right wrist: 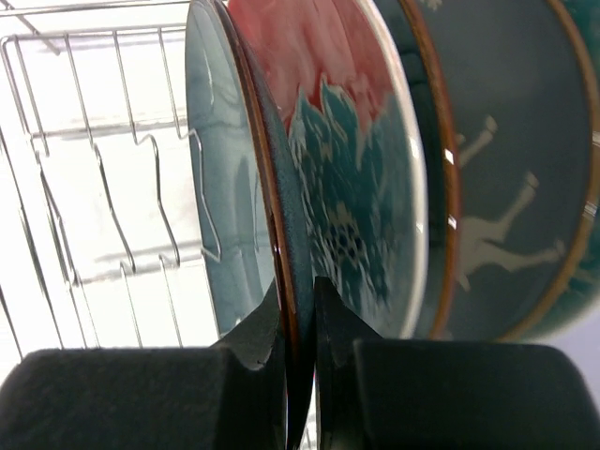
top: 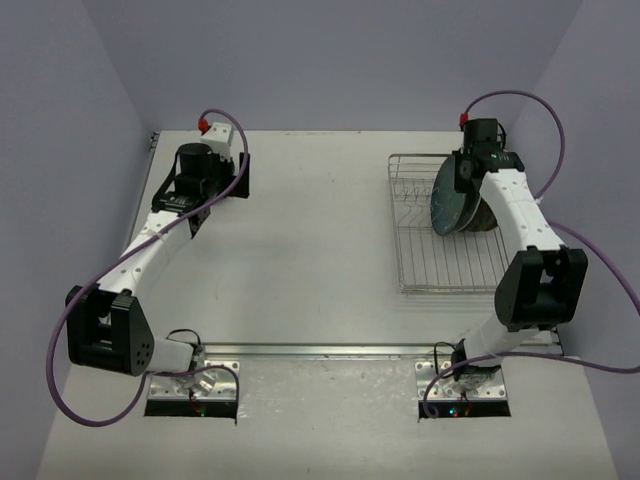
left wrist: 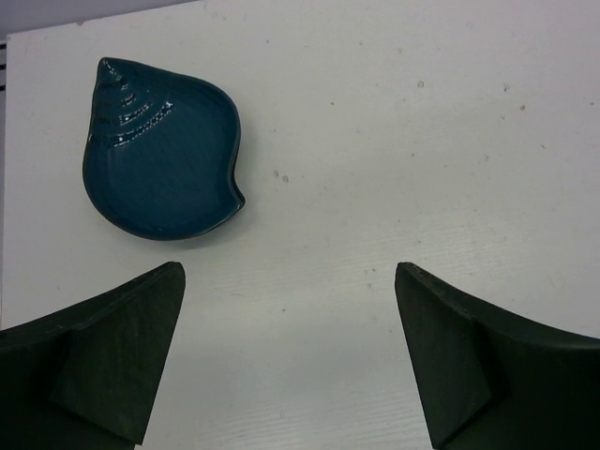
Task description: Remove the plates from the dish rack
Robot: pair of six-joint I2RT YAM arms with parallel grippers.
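The silver wire dish rack [top: 430,255] stands at the right of the table. My right gripper [top: 466,178] is over it, shut on the rim of an upright blue plate [top: 450,197]. In the right wrist view the jaws [right wrist: 298,286] pinch that plate's brown-edged rim [right wrist: 225,187]. Behind it stand a red-rimmed plate with a teal floral centre [right wrist: 356,178] and a dark teal plate with pale markings [right wrist: 506,187]. My left gripper [top: 228,175] is open and empty at the far left, its fingers [left wrist: 122,356] wide apart above the bare table.
A teal shell-shaped dish [left wrist: 159,150] lies flat on the table ahead and to the left of my left gripper; the arm hides it in the top view. The rack's left half [right wrist: 94,187] shows only bare tines. Walls close in the table at the back and sides.
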